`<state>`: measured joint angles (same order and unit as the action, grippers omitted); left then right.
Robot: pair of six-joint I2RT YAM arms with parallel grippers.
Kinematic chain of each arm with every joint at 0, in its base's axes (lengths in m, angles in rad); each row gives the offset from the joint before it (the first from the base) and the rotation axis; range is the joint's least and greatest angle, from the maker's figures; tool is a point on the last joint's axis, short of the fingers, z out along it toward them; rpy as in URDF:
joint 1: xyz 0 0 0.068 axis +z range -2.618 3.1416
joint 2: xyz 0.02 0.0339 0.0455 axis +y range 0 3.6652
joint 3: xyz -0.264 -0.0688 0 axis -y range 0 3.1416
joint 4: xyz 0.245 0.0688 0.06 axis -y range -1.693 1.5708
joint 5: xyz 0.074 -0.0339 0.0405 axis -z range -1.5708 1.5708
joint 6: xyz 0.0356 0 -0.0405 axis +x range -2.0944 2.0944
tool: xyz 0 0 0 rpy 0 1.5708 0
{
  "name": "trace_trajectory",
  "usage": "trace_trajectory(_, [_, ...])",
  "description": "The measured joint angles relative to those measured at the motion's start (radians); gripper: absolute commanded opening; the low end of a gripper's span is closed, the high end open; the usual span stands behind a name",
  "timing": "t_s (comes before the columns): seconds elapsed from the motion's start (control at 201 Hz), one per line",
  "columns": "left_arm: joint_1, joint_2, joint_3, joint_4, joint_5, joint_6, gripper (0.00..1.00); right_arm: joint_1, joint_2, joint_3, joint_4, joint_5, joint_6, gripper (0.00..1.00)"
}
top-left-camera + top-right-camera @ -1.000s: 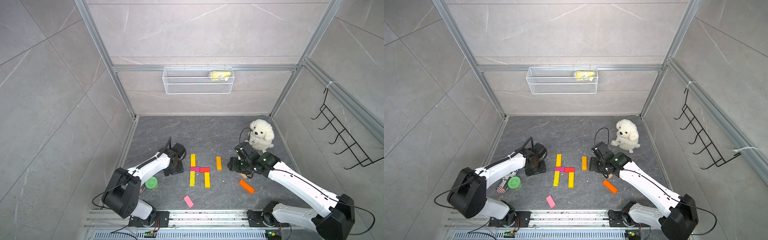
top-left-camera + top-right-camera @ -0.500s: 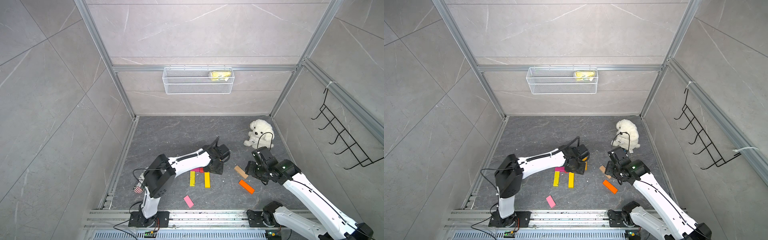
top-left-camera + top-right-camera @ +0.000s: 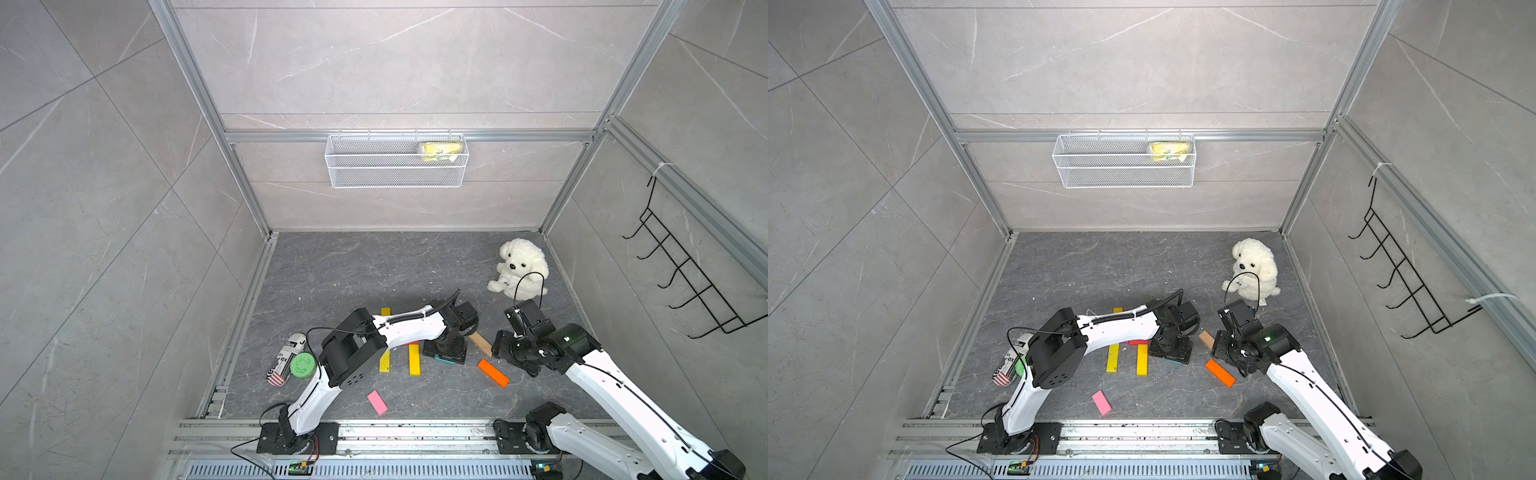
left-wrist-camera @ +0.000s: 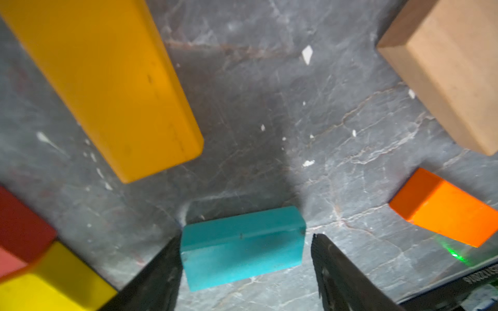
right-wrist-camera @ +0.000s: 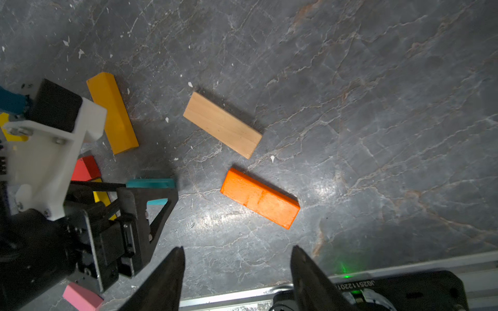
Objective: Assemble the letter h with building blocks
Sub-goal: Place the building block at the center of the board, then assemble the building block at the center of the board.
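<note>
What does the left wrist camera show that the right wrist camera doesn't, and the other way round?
Left wrist only: the full top face of the teal block, sitting between the open fingers of the left gripper, with a clear gap at one finger.

Right wrist only: the pink block, the right gripper open and empty, and the tan block and orange block at full length, lying apart.

Both: the amber block, the red block, a yellow block, the tan and orange ones, and at least part of the teal one.

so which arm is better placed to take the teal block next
Left: the left gripper, open, straddles the teal block. The right gripper hangs open over bare floor, nearer the orange block.
</note>
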<state>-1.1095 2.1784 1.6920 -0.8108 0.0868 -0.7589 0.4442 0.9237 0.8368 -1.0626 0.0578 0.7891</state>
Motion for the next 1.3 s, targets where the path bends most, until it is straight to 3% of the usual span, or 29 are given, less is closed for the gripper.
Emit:
trace_trajectory(0.209, [0.001,-0.105,-0.042,-0.019,-0.067,0.000,0.90,0.000,-0.005,-0.047,0.032,-0.060,-0.012,0.77])
trace_trajectory(0.358, [0.046,-0.424,-0.203,-0.027,-0.162,0.000,0.90,0.015,0.037,-0.072,0.087,-0.100,-0.019,0.86])
trace_trajectory(0.488, [0.176,-0.779,-0.346,-0.016,-0.236,0.000,0.98,0.098,0.122,-0.082,0.152,-0.099,0.023,0.95])
trace_trajectory(0.582, [0.326,-1.002,-0.451,0.015,-0.251,0.000,0.99,0.197,0.224,-0.081,0.220,-0.081,0.078,0.96])
trace_trajectory(0.672, [0.446,-1.113,-0.535,0.017,-0.234,-0.001,1.00,0.278,0.331,-0.070,0.278,-0.065,0.123,0.94])
trace_trajectory(0.816, [0.531,-1.139,-0.583,-0.012,-0.204,0.000,1.00,0.348,0.462,-0.052,0.374,-0.051,0.171,0.90])
trace_trajectory(1.304, [0.536,-1.099,-0.584,-0.032,-0.181,0.009,0.98,0.369,0.625,0.063,0.434,-0.015,0.197,0.89])
